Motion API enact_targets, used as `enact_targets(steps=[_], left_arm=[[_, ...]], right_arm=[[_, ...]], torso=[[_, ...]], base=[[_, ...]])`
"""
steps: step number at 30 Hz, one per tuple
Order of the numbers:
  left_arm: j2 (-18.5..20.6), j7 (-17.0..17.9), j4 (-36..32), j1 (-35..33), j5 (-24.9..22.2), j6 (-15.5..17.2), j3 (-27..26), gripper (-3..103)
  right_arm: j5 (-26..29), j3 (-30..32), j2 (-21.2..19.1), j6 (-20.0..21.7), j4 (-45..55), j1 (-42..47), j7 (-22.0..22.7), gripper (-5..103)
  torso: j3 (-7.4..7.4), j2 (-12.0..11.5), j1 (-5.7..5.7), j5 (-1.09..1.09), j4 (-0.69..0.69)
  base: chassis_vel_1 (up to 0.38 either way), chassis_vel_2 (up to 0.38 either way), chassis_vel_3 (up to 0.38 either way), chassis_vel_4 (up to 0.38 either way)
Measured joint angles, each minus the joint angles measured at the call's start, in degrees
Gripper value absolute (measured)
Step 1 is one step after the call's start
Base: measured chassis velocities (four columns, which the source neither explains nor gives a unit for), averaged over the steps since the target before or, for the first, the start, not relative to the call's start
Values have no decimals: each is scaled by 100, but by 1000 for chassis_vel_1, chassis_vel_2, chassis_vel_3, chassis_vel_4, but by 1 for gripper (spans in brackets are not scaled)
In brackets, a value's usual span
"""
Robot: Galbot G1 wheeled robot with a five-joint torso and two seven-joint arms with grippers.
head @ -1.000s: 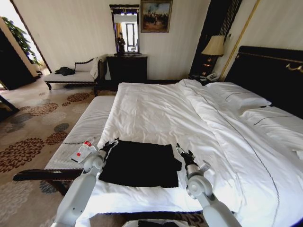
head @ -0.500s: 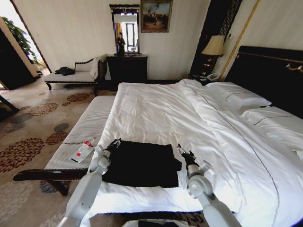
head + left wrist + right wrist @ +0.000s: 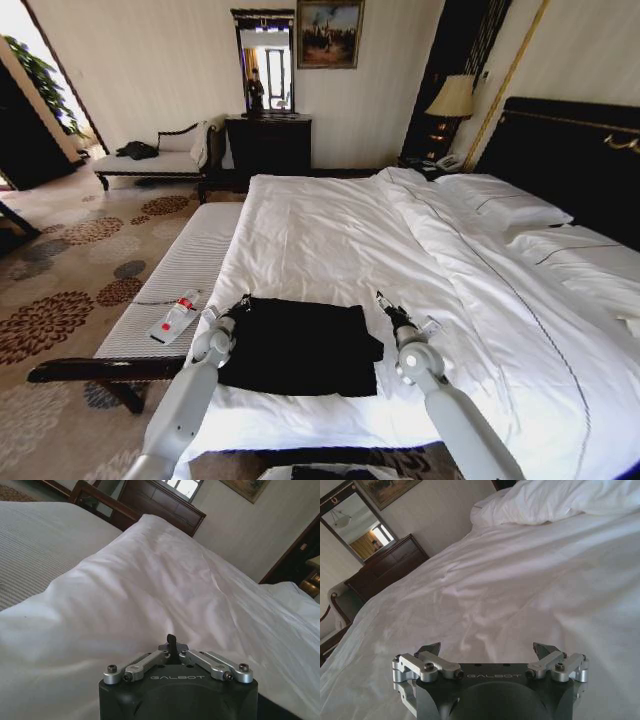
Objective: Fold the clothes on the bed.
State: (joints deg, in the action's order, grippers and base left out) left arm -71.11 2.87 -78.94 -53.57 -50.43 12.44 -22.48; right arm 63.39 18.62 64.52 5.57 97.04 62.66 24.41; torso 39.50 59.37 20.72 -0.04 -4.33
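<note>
The clothes, one black T-shirt (image 3: 300, 347), lie as a flat rectangle on the near part of the bed (image 3: 340, 240), on its white duvet. My left gripper (image 3: 241, 303) is at the shirt's far left corner, its fingers shut together (image 3: 171, 642) with white duvet beyond them. Just off the shirt's far right corner, my right gripper (image 3: 386, 304) hovers over bare duvet. In the right wrist view it (image 3: 486, 650) stands open with nothing between the fingertips.
A striped white bench (image 3: 180, 270) runs along the bed's left side with a small white and red object (image 3: 175, 318) on it. Pillows (image 3: 500, 205) and a dark headboard (image 3: 570, 150) lie at the far right. A dark dresser (image 3: 268, 145) and a chaise (image 3: 150, 160) stand by the back wall.
My right arm has reached forward, carrying its gripper farther along the duvet past the shirt's right corner. The left arm has shifted slightly inward toward the shirt.
</note>
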Motion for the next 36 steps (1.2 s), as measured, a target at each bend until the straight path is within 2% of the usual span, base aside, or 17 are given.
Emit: enact_targets(steps=[3,5,6,10,11,12,17,26,27,28,30,31,32,34,35,36], left_arm=[[29,-1,-33,-15,-37,-11,-69,1],[73,-2,-109,-57,-89,-15,-162,1],[73,-2,-109,-57,-89,-15,-162,1],[161,-10,-243,-189,-143,-35,-294,1],[161,-10,-243,-189,-143,-35,-294,1],[175,-12,-270,-220,-141,-37,-303,1],[189,-14,-358,-305,-122,-43,-314,1],[217,-5,-438,-394,-94,-50,-313,1],[225,-4,-440,-394,-93,-51,-314,1],[225,-4,-440,-394,-93,-51,-314,1],[240,-2,-449,-392,-93,-51,-314,1],[244,2,-451,-387,-94,-51,-314,1],[244,4,-451,-380,-94,-51,-314,1],[244,6,-451,-374,-94,-51,-313,1],[244,9,-451,-371,-93,-51,-313,1],[244,10,-449,-370,-91,-51,-313,1]], right_arm=[[194,-55,-15,62,-122,-57,-167,100],[310,-133,-16,85,-246,-88,-439,100],[310,-133,-16,85,-246,-88,-439,100],[307,-335,30,92,-458,-62,-1196,100],[307,-335,30,92,-458,-62,-1196,100],[303,-388,60,75,-501,-58,-1405,100],[100,-579,218,-51,-881,-219,-1860,100],[-55,-606,296,-156,-1297,-371,-2031,101],[-55,-603,298,-158,-1309,-371,-2049,97],[-55,-603,298,-158,-1309,-371,-2049,97],[-45,-594,296,-161,-1302,-359,-2085,87],[-43,-594,295,-162,-1287,-347,-2099,87],[-42,-593,295,-164,-1268,-335,-2114,82],[-42,-594,294,-168,-1251,-323,-2132,82],[-43,-594,295,-176,-1233,-305,-2155,70],[-50,-594,296,-186,-1216,-285,-2178,65]], torso=[[0,0,0,0,-1],[0,0,0,0,-1],[0,0,0,0,-1],[-1,0,0,1,0],[-1,0,0,1,0],[-1,0,0,0,0],[-1,0,0,1,1],[-1,0,0,0,0],[-1,0,0,1,-1],[-1,0,0,1,-1],[-1,0,0,0,-1],[0,0,0,1,-1],[-1,0,0,1,-1],[-1,0,0,1,-1],[-1,0,0,1,-1],[-1,0,0,1,0]], base=[[0,0,0,0],[0,0,0,0],[0,0,0,0],[0,0,0,0],[0,0,0,0],[0,0,0,0],[0,0,0,0],[0,0,0,0],[0,0,0,0],[0,0,0,0],[0,0,0,0],[0,0,0,0],[0,0,0,0],[0,0,0,0],[0,0,0,0],[0,0,0,0]])
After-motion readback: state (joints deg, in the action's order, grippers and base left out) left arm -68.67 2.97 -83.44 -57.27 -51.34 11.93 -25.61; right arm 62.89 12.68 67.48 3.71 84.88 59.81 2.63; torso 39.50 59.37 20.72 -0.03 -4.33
